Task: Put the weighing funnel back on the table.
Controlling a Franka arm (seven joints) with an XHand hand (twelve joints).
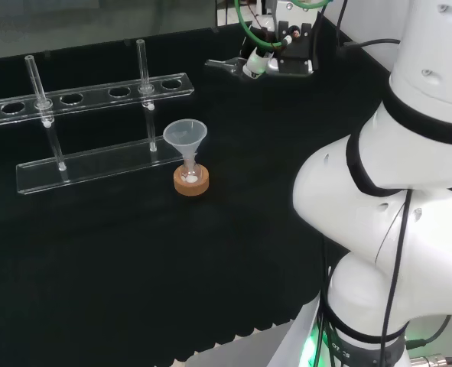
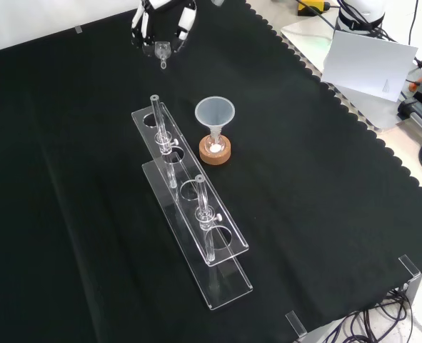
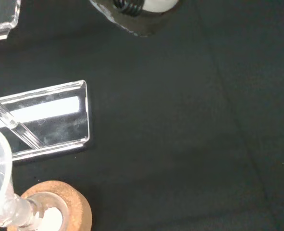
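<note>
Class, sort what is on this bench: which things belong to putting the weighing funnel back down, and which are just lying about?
Belong to the job: hand, weighing funnel held in it, black cloth.
Just lying about: funnel, its cork ring, clear rack, its two clear posts.

In the front view the rack and the funnel just beside it stand mid-cloth; the cloth lies bare under the hand and on both sides.

Counter cloth — matt black. Rack: clear, glossy plastic. Ring stand — rough cork. My arm's shells: smooth, glossy white.
</note>
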